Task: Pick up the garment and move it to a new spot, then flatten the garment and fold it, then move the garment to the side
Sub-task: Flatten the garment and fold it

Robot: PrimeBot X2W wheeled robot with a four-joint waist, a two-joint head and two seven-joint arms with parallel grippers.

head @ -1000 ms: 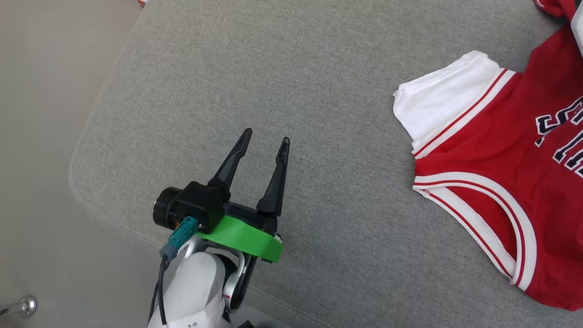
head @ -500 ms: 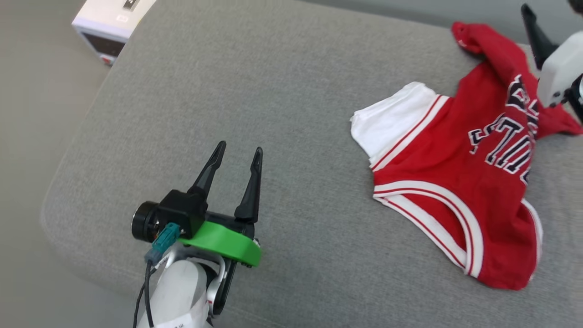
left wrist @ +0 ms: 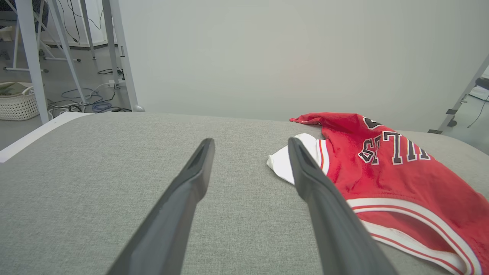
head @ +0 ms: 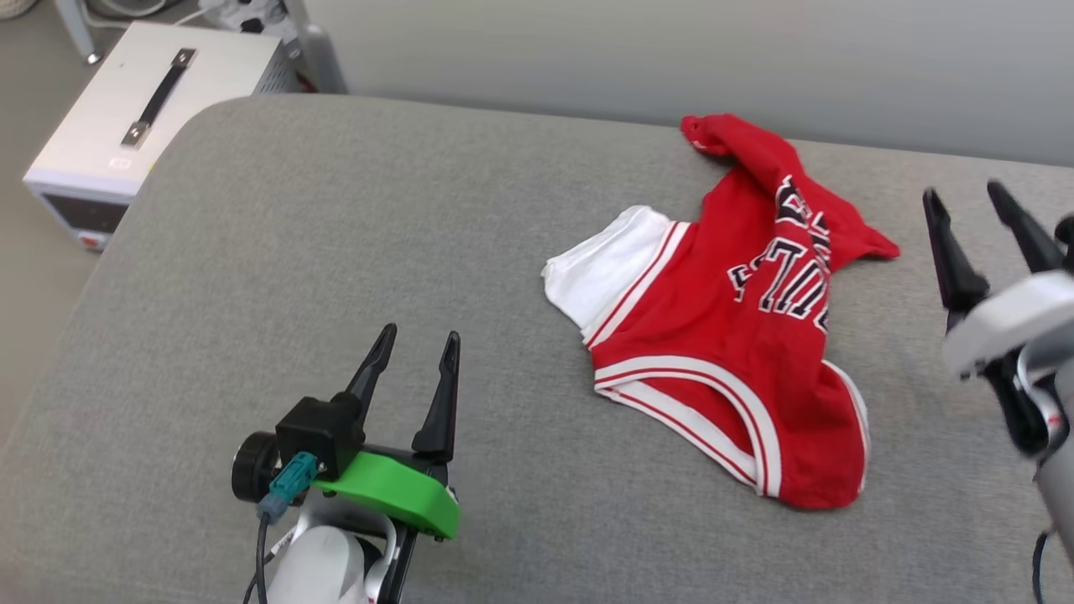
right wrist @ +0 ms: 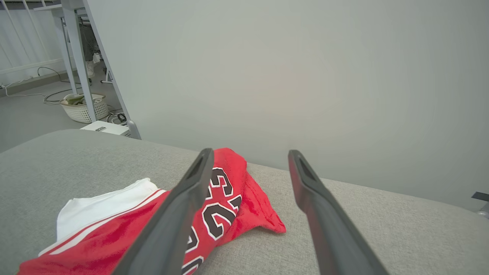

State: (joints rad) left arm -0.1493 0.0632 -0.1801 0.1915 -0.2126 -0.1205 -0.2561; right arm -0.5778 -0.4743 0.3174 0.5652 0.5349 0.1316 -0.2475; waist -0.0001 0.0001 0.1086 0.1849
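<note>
The crumpled red jersey T-shirt with white sleeves and black lettering [head: 738,369] lies bunched on the right half of the grey fabric cushion [head: 336,210], not yet picked up. I hold my right pincer [head: 961,191] just beside its right edge and my left pincer [head: 419,333] well apart on the other side, both with fingers spread and empty, flanking it, I judge, too high to grasp

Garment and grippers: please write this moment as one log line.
garment: rumpled on grey cushion, unheld | left gripper: jaws open | right gripper: jaws open
</note>
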